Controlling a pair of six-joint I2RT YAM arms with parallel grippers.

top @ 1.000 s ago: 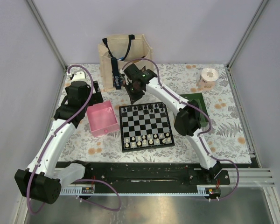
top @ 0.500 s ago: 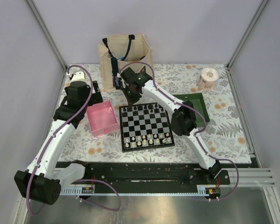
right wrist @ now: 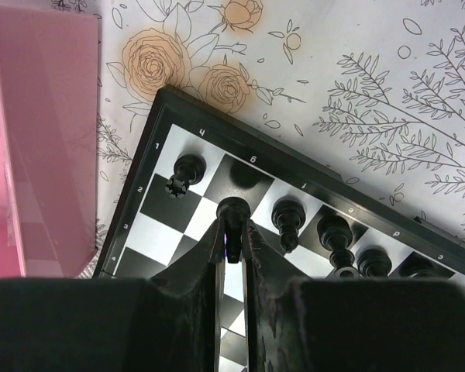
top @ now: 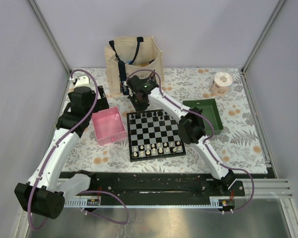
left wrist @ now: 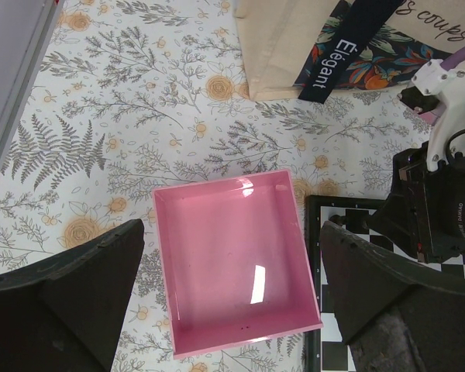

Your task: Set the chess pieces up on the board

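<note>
Placement risk: right claw (right wrist: 232,231), nearly closed, pinches a black piece (right wrist: 233,209) at the board's (right wrist: 142,167) far-left corner, between standing neighbours (right wrist: 288,218); a skewed release could topple them. Left claw (left wrist: 232,232) hangs wide open and empty above the pink tray (left wrist: 164,256).

pink tray (left wrist: 232,256): glossy plastic (glare spot) | bag (left wrist: 279,46): matt cloth | board (right wrist: 151,232): smooth

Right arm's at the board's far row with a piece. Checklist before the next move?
1. Right jaws shut on black piece: ok.
2. Dark square just past it, beside the corner piece, free: ok.
3. Held piece upright: cannot tell.
4. Neighbouring black piece apart from the jaws: ok, but close.
5. Left jaws open above pink tray, off the board: ok.
</note>
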